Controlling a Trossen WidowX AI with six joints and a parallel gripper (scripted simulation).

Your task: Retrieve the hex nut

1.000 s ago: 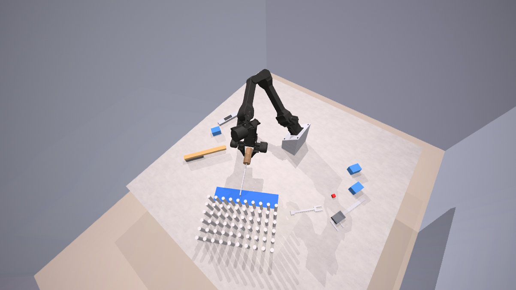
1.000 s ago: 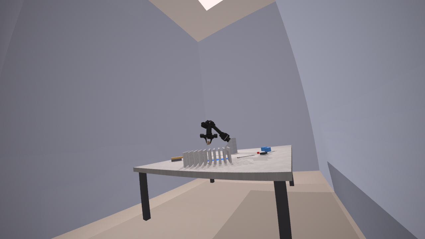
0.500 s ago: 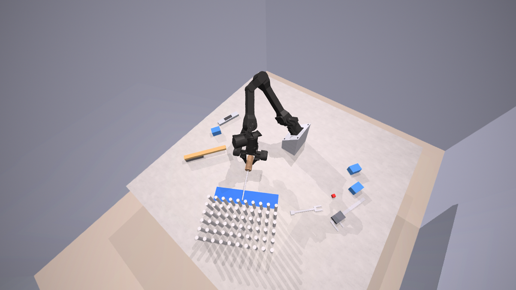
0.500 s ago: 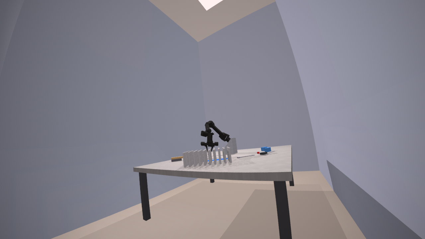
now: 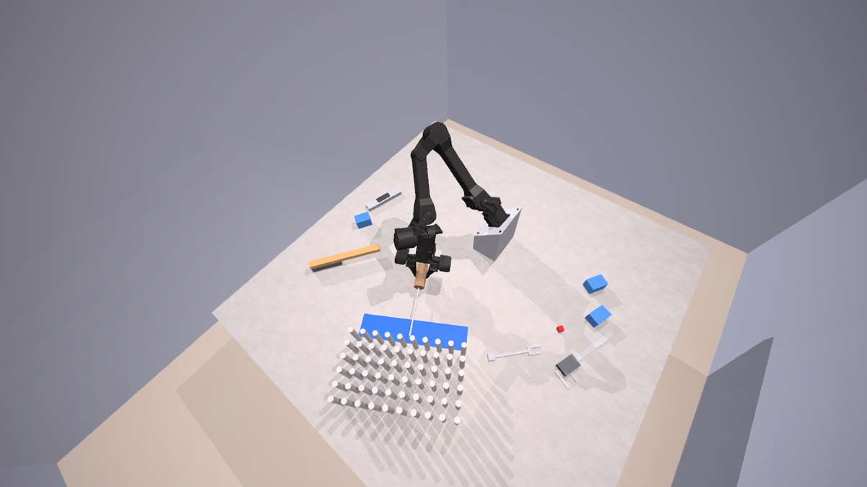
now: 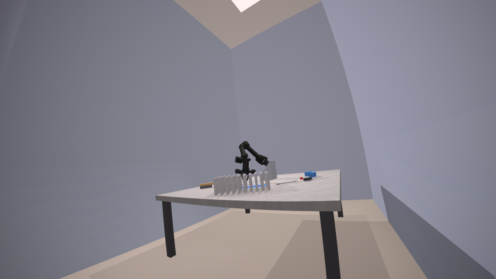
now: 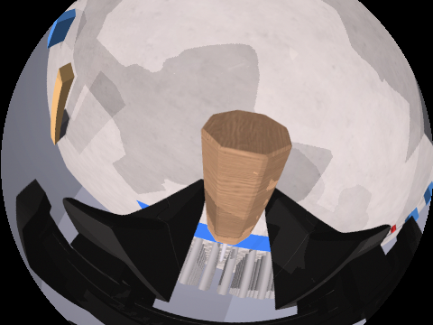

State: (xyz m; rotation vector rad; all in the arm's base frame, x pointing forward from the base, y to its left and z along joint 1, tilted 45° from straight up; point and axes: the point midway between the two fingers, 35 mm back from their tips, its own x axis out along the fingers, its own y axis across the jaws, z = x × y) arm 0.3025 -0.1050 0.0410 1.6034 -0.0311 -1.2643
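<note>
My gripper (image 5: 421, 273) (image 6: 245, 176) (image 7: 236, 189) is shut on the wooden handle (image 5: 419, 280) (image 7: 239, 181) of a tool. The tool's thin metal rod (image 5: 415, 308) reaches down over the blue taped strip (image 5: 446, 333) (image 6: 258, 186) (image 7: 259, 243) to the front row of spacers; its tip is hard to make out. The white spacers (image 5: 457, 420) (image 6: 221, 186) (image 7: 209, 266) stand upright in rows. A tiny ring-like thing, seemingly the nut (image 5: 403, 384), shows deep among them, partly hidden. My fingers are on the robot's side of the strip, outside the field.
An orange bar (image 5: 346, 256) (image 7: 57, 106), a blue block (image 5: 362, 220) and a pale flat tool (image 5: 378, 202) lie left. Right of the field are a forked tool (image 5: 513, 354), a tool with a dark block (image 5: 568, 365), a red cube (image 5: 559, 328) and two blue blocks (image 5: 595, 284) (image 5: 597, 315).
</note>
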